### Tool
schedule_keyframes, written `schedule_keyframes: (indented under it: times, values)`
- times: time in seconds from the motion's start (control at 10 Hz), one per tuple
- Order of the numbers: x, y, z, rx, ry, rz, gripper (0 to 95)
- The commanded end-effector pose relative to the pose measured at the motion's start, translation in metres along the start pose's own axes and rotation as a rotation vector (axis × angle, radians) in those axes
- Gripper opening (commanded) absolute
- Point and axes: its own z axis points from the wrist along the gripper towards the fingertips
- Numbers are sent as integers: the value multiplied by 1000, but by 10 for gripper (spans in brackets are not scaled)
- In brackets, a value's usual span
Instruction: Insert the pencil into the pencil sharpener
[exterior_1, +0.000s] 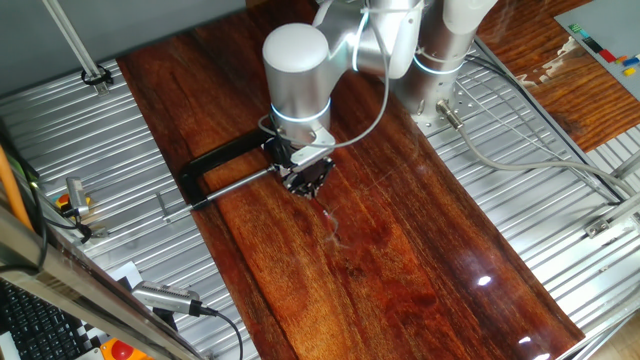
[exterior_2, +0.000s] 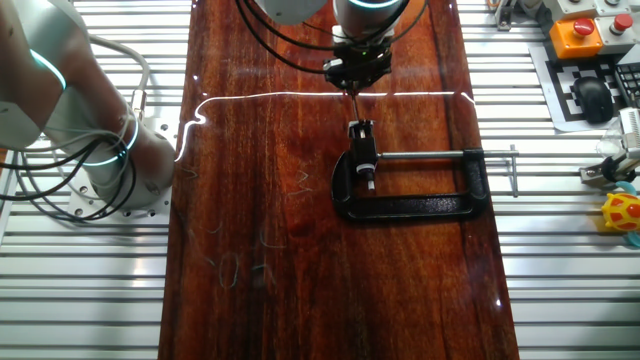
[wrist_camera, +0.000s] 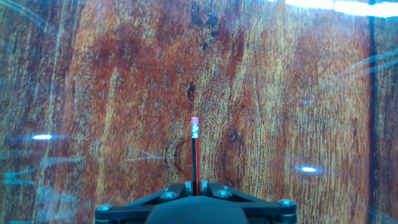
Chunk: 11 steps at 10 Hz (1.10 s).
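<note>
Gripper (wrist_camera: 196, 186) closed on pencil (wrist_camera: 195, 149), hovering just beyond pencil sharpener (exterior_2: 363, 150) held in black clamp (exterior_2: 420, 190) on table (exterior_2: 250, 200); risk of slender pencil tilting, missing the sharpener's small hole.

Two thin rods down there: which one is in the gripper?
The pencil, a short dark reddish stick with a pale end, clamped between the gripper fingers. The longer grey screw rod belongs to the black clamp.

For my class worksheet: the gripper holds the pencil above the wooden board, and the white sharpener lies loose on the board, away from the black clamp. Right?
Not quite. The other fixed view shows the pencil sharpener clamped in the black C-clamp, not loose. The gripper does hold the pencil above the wooden board.
</note>
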Motion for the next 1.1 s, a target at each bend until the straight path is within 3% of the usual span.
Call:
schedule_keyframes:
  times: [0.1,1.1]
  values:
    - [3,2,-2,-1,1,-1,0]
    - [31,-1,-5,-4,8,-37,0]
